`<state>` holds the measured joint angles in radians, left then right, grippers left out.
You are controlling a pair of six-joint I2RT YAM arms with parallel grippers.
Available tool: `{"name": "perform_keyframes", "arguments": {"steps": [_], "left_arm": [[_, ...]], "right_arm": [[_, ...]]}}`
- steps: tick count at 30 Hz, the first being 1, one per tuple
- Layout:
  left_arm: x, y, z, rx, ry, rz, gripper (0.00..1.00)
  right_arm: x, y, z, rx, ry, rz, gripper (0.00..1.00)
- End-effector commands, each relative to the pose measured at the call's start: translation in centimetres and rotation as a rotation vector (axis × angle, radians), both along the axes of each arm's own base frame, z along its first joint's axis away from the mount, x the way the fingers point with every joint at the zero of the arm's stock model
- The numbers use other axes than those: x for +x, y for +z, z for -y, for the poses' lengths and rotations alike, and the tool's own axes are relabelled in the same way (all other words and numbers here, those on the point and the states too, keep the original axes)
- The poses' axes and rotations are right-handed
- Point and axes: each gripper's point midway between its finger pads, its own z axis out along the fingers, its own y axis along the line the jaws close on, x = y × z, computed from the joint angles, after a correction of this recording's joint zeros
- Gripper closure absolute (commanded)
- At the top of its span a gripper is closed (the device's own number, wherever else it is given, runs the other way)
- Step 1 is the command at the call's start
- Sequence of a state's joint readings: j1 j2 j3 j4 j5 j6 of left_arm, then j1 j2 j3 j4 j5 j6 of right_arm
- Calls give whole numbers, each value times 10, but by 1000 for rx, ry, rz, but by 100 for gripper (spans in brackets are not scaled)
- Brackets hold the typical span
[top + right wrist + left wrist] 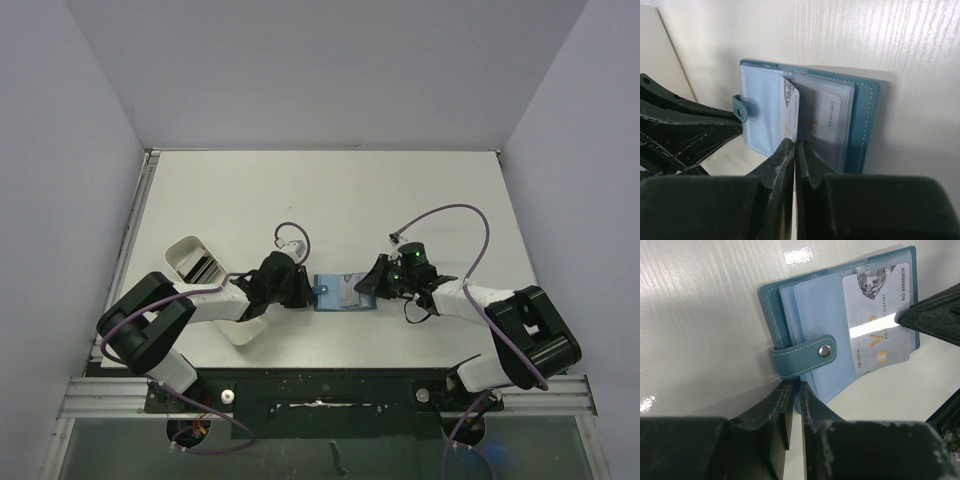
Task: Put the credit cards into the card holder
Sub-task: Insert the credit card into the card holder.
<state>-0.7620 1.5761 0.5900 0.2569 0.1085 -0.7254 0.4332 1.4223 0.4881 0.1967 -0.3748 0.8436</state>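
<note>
The teal card holder [338, 291] lies open on the table between my two grippers, its clear sleeves up and its strap with the snap stud [825, 351] toward the left arm. My left gripper [302, 290] is shut on the holder's near cover edge [796, 390]. My right gripper [373, 284] is shut on a pale credit card [790, 107] that stands on edge over the sleeves; in the left wrist view this card [880, 315] lies across the sleeves with the right finger [935, 315] on it. A second card [832, 120] sits inside a sleeve.
A long white oblong tray [193, 259] lies left of the left gripper, with dark items in its open end. The table's side walls stand left and right. Purple cables loop above both wrists.
</note>
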Motion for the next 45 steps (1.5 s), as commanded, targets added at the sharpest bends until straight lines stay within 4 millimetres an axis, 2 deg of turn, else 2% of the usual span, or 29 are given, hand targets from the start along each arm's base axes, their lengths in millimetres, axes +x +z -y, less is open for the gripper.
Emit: {"name": "perform_keyframes", "arguments": {"steps": [1, 7, 15, 28, 39, 45], "left_arm": [[9, 18, 15, -62, -10, 35, 89], [7, 17, 17, -61, -16, 30, 89], [4, 14, 18, -61, -15, 26, 89], [7, 13, 19, -51, -18, 30, 89], [7, 13, 20, -49, -17, 29, 89], [7, 14, 21, -58, -20, 27, 89]], "right_arm": [[-2, 0, 0, 10, -5, 8, 100], [2, 6, 11, -50, -40, 64, 100], [-6, -7, 11, -60, -42, 44, 100], [-6, -17, 4, -67, 30, 26, 100], [2, -14, -1, -71, 50, 31, 99], [6, -16, -2, -81, 48, 17, 89]]}}
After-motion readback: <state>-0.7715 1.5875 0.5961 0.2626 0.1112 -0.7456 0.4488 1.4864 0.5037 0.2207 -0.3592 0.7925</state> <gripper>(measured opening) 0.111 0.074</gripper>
